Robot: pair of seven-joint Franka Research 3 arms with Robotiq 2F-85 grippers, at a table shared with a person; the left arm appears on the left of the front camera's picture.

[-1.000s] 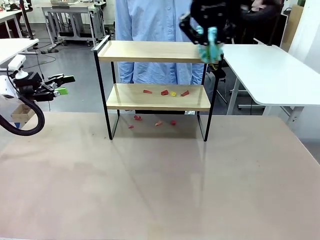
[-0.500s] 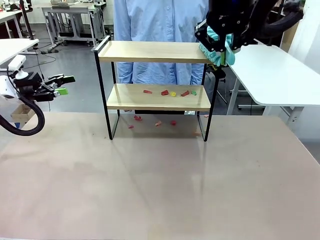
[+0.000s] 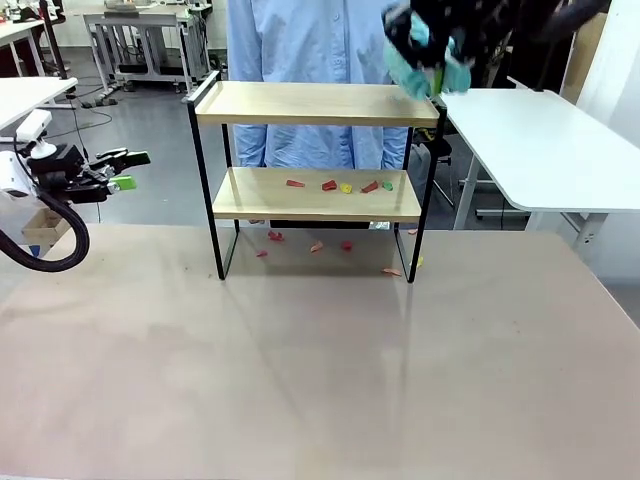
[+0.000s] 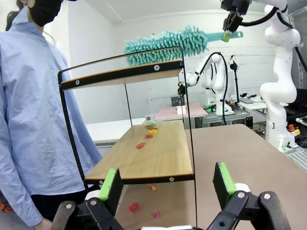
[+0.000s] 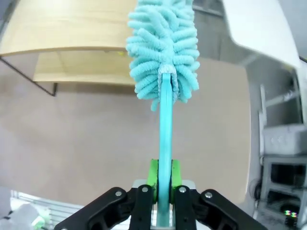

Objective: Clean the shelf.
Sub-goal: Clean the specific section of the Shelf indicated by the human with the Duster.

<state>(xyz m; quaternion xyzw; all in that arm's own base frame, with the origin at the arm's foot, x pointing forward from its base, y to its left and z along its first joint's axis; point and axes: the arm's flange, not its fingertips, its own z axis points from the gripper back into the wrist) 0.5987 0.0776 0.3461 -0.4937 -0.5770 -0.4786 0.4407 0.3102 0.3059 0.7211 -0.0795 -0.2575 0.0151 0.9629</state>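
The shelf (image 3: 300, 103) stands at the table's far side, its top board bare. Red, yellow and green scraps (image 3: 340, 186) lie on its lower board, and more scraps (image 3: 315, 245) lie on the table beneath, two of them by the right leg (image 3: 400, 268). My right gripper (image 3: 450, 25) hangs above the shelf's right end, shut on the handle of a teal duster (image 3: 420, 65). In the right wrist view the duster (image 5: 163, 52) sticks out from the right gripper (image 5: 163, 179) over the shelf (image 5: 62, 28). My left gripper (image 3: 125, 170) is open at the far left, level with the lower board (image 4: 144, 153).
A person in a light blue shirt (image 3: 320, 40) stands right behind the shelf. A white table (image 3: 540, 140) adjoins at the right and another (image 3: 25, 95) at the left. The wide tabletop (image 3: 320, 380) stretches in front of the shelf.
The duster swept off the right end of the top board and lifted. Two scraps have dropped onto the table beside the shelf's right leg. The left arm stayed still.
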